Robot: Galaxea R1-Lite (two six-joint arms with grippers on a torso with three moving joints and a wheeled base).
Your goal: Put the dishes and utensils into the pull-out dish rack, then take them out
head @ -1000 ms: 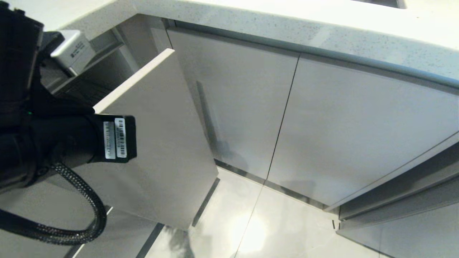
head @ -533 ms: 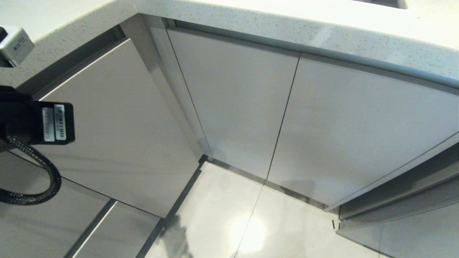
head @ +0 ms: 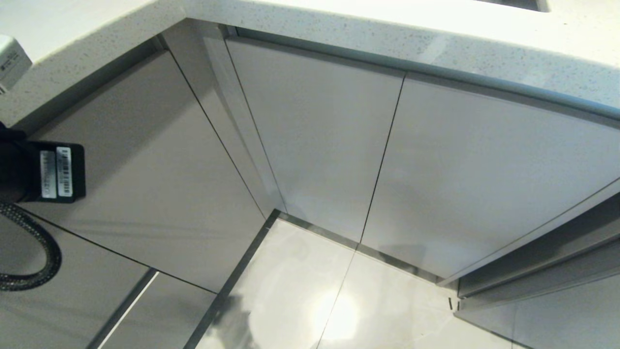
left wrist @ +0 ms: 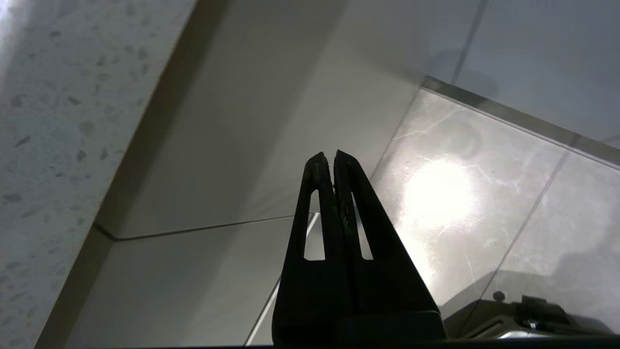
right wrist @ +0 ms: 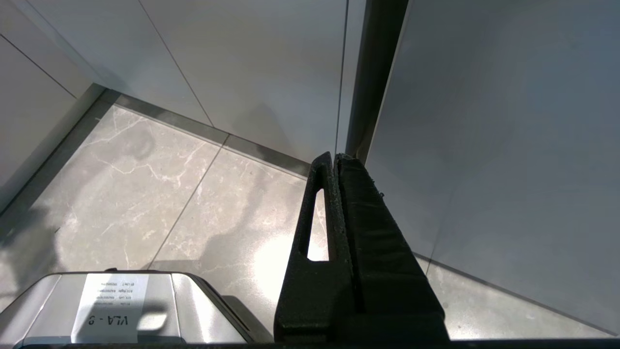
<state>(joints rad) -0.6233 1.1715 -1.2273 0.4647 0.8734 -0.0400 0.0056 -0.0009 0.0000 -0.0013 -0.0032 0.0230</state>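
Poking in at the left edge of the head frame, the left arm hangs beside the pull-out dish rack, whose pale-grey front panel sits flush under the speckled countertop. The left gripper has its fingers pressed together, empty. Centre and right are flat cabinet doors above the glossy floor tiles. The right gripper, fingers together, holds nothing.

The head view looks steeply down from above the speckled table edge onto grey cabinet doors and the marble floor. The left wrist view peers close past its shut pincer along a door toward that floor's bright glare. The right wrist view, low behind its pincer, faces the same floor and doors.
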